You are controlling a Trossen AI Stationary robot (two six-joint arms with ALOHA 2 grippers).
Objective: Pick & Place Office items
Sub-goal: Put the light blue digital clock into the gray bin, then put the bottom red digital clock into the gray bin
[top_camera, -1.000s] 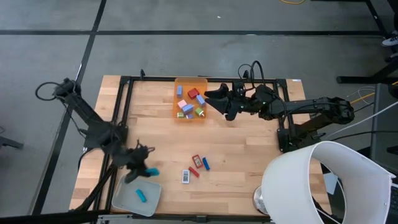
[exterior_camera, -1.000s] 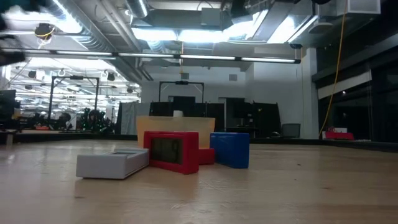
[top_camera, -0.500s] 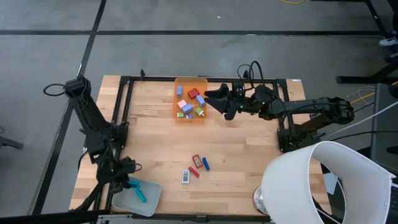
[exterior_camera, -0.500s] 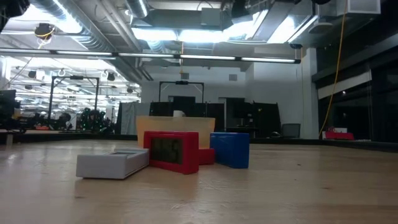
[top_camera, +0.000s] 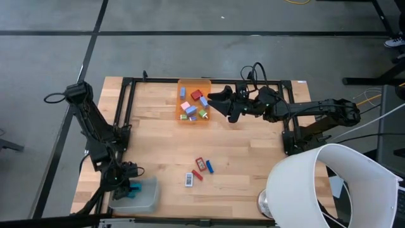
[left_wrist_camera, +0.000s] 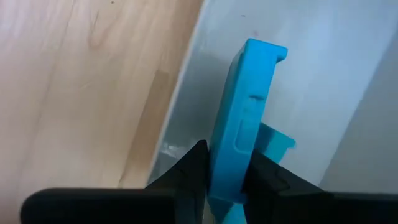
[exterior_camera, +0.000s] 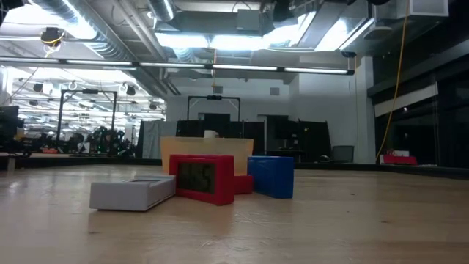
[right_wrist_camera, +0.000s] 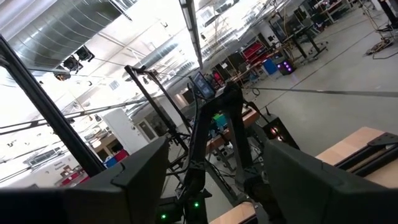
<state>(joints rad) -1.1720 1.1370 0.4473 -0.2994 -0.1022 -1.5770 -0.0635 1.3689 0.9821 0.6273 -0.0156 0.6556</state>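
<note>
My left gripper (top_camera: pixel 128 187) (left_wrist_camera: pixel 227 165) is low over the pale grey tray (top_camera: pixel 147 200) (left_wrist_camera: pixel 323 74) at the table's near left corner, shut on a teal flat piece (left_wrist_camera: pixel 244 118) (top_camera: pixel 135 190). A second teal piece (left_wrist_camera: pixel 278 140) lies in the tray beneath it. A red (top_camera: pixel 200 163), a blue (top_camera: pixel 209 167) and a white piece (top_camera: pixel 188 180) lie mid-table; the low view shows them as red (exterior_camera: pixel 201 178), blue (exterior_camera: pixel 271 176) and white (exterior_camera: pixel 132 194). Several more pieces sit in the orange bin (top_camera: pixel 194 118). My right gripper (top_camera: pixel 215 101) (right_wrist_camera: pixel 217 180) hovers open beside the bin. My left gripper pinches the teal flat piece by its near end (left_wrist_camera: pixel 225 155), between its two fingers, which press on the piece's flat faces. The piece reaches forward past the fingertips over the tray floor. Whether its far end touches the tray, I cannot tell.
The black frame rails (top_camera: pixel 126 107) run around the table's edge. A large white lampshade (top_camera: pixel 326 187) covers the near right corner. Bare wood lies between the tray and the mid-table pieces.
My left gripper has carried the teal piece toward the table's near left corner and down into the grey tray, where it now sits beside the other teal piece. My right arm has kept still.
</note>
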